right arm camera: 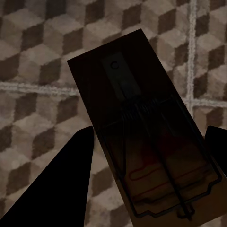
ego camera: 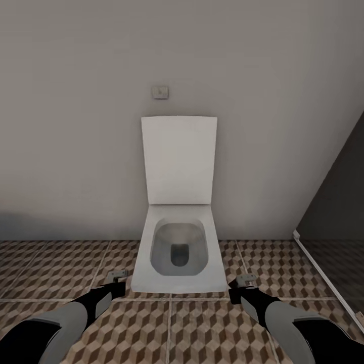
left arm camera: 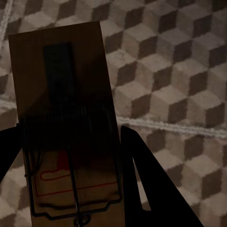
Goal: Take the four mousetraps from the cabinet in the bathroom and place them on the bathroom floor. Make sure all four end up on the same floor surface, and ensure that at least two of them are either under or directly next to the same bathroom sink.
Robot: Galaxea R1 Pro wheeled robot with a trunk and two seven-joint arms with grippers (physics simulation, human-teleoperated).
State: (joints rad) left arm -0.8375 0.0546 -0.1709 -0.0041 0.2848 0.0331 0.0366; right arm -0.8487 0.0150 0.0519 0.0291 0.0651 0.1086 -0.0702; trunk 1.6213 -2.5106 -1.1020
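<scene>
So each arm is carrying one trap right now; in the left wrist view a mousetrap (left arm camera: pixel 66 123) sits clamped between the dark fingers (left arm camera: pixel 156 189) of the left gripper (ego camera: pixel 119 277), and the right wrist view has the second mousetrap (right arm camera: pixel 142 137) pinched the same way in the right gripper (ego camera: pixel 246 279), one finger (right arm camera: pixel 61 179) on either long side; both are hanging over the bathroom floor (ego camera: pixel 202 323) with its cube-print tiles, not touching it as far as I can tell. From the head camera the robot is facing a white toilet (ego camera: pixel 174 253) with its lid up, against a plain wall (ego camera: pixel 76 126) with a small flush plate (ego camera: pixel 161 92); so no sink or cabinet to aim at from here. Handling-wise I'd guess these are super light, a thin stiff wooden board that won't flex, so weight isn't the worry; the worry is how little edge there is to grip, and a flat board held by its sides could pivot or slip if the arm swings hard. The wire spring and bar on top look like the delicate, snaggy part, so holding the bare wood edges like it's doing seems right; I'd stay off the wire end. Setting them down flat and low rather than dropping seems smart; a board this light would probably bounce or skid on tile.
</scene>
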